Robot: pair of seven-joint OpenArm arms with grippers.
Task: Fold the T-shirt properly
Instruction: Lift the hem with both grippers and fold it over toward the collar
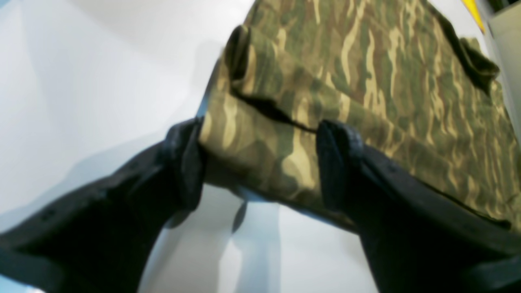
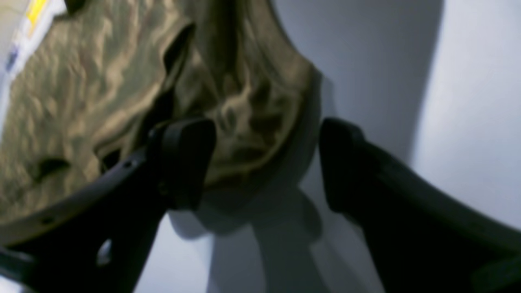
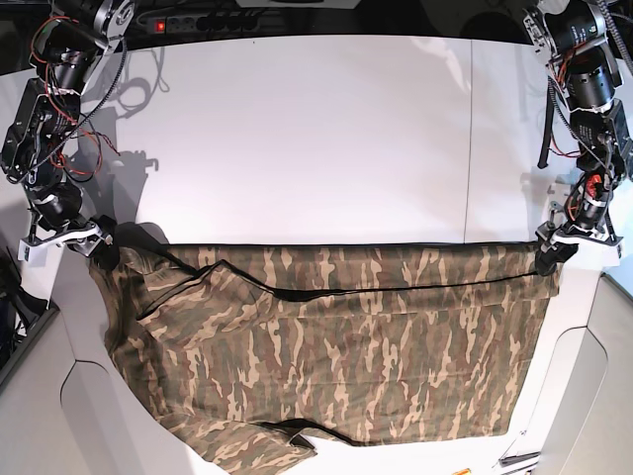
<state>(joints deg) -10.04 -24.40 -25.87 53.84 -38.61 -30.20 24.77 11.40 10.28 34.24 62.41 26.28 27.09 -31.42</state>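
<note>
I have the camouflage T-shirt (image 3: 336, 366) spread on the white table (image 3: 346, 119), reaching from the middle toward the near edge; its far edge is turned over in a long band running between my two grippers; at the near side some cloth sticks out in a crumpled flap. My left gripper (image 1: 260, 162) stands part open at one far corner, cloth lying between its fingers; my right gripper (image 2: 264, 162) is wide, at the opposite corner, one finger over the fabric.

wrist views close and slanting down, base view higher and farther back, cloth (image 1: 366, 81) shared by all
</note>
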